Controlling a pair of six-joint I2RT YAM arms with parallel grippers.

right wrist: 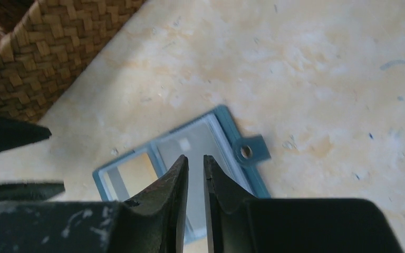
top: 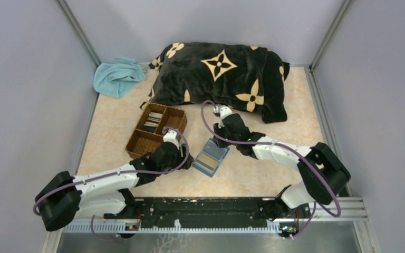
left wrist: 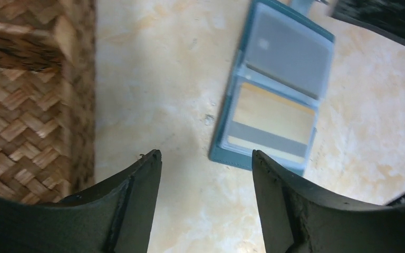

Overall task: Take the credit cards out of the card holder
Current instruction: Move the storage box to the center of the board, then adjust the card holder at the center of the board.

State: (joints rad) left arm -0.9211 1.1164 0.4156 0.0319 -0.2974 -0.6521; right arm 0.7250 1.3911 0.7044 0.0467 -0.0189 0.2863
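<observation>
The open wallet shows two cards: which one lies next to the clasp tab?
The grey card, in the half of the wallet bearing the clasp tab. The tan card fills the other half.

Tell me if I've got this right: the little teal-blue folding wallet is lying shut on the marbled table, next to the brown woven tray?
Not quite. The teal-blue folding wallet lies open, not shut: the left wrist view shows both inner sleeves, a grey card in one and a gold-and-grey card in the other. The rest holds: it lies on the marbled table beside the brown woven tray.

Bare table [top: 253, 176] flanks the card holder [top: 210, 156]; woven tray [top: 155, 130] crowds its left.
</observation>
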